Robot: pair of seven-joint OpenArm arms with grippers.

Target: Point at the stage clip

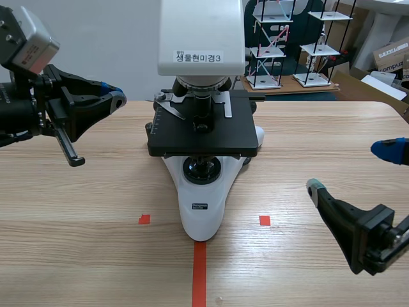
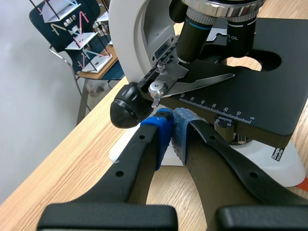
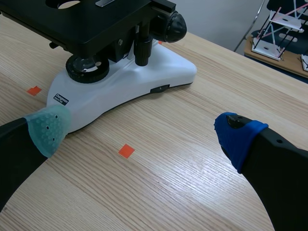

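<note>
The stage clip [image 2: 202,82], a thin silver blade pivoted on a screw, lies flat on the far left part of the black stage [image 1: 211,137], just under the objective lenses [image 2: 195,33] of the white microscope [image 1: 201,217] at the middle of the table [image 1: 77,256]. The left hand [image 2: 172,126], its two blue pads pressed together on nothing, hangs above the table left of the stage. Its tip aims toward the clip's pivot end and is near it, with the black focus knob [image 2: 126,105] just beside the line of approach.

The main risk, as I judge it, is overshoot. The clip looks springy and lightly held, so a push from the closed tips could swing it across the stage or bend it. A slightly high line could strike an objective. A slightly low or left one could land on the knob and turn it, and the pointing would then read as aimed at the knob or the stage scale, not the clip.

The right hand [image 3: 143,132] rests spread wide, low at the near right, well apart from the microscope base, and poses little danger where it is.
</note>
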